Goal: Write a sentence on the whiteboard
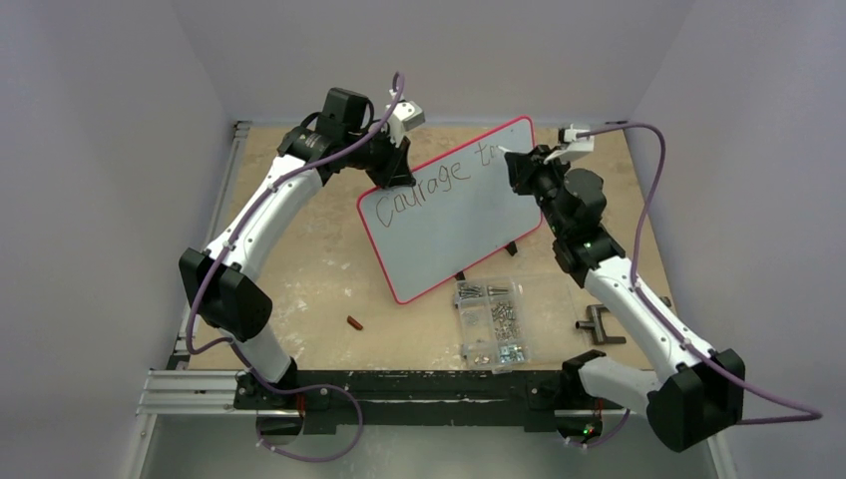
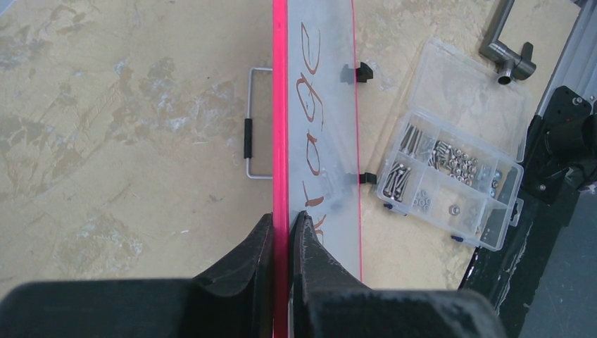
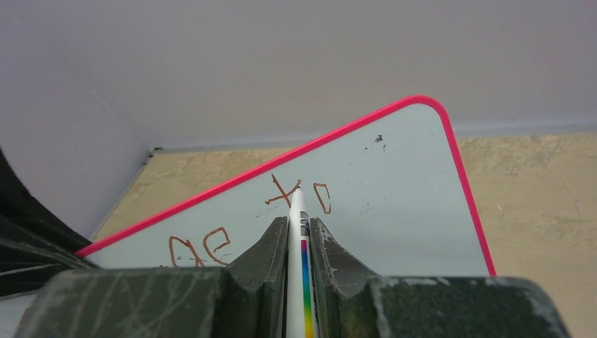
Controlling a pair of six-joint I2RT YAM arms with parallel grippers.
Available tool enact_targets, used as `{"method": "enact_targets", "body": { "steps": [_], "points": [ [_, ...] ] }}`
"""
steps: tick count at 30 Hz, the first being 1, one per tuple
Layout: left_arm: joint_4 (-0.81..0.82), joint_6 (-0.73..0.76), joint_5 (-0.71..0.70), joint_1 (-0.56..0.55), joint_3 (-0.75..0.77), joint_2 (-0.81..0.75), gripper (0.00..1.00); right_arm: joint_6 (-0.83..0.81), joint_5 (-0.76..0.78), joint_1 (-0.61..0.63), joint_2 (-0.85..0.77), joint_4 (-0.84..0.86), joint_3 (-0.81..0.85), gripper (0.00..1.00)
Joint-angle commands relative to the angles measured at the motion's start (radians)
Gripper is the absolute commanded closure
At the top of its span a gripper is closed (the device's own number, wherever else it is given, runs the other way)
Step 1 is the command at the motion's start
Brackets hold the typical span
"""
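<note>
Two grippers clamped: left gripper (image 2: 284,218) pinched whiteboard (image 1: 449,235) rim, right gripper (image 3: 297,224) held marker (image 3: 301,260), tip at "to" in sentence (image 1: 429,185), near table (image 1: 299,259) far edge.

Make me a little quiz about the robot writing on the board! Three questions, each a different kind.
1. True or false: the left hand is clamped on the pink rim of the whiteboard.
2. Pick one: what does the right hand hold? A) a marker B) a spoon C) a sponge
3. Fill the gap: the first word of the sentence on the whiteboard reads ____.

Key: 1 true. 2 A. 3 Courage.
</note>
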Motion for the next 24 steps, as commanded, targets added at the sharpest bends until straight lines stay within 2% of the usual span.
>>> {"method": "enact_targets", "body": {
  "steps": [1,9,18,24],
  "points": [
    [-0.070,0.073,-0.093,-0.014,0.005,0.020,1.00,0.018,-0.028,-0.001,-0.089,-0.015,-0.036,1.00],
    [-0.035,0.037,-0.101,-0.014,-0.021,0.024,1.00,0.086,-0.210,0.001,-0.130,-0.032,-0.102,1.00],
    [0.022,-0.014,-0.148,-0.013,-0.067,0.021,1.00,0.078,-0.436,0.004,-0.117,-0.023,-0.167,1.00],
    [0.070,-0.044,-0.171,-0.013,-0.107,0.004,1.00,0.068,-0.500,0.059,-0.112,-0.009,-0.197,1.00]
  ]
}}
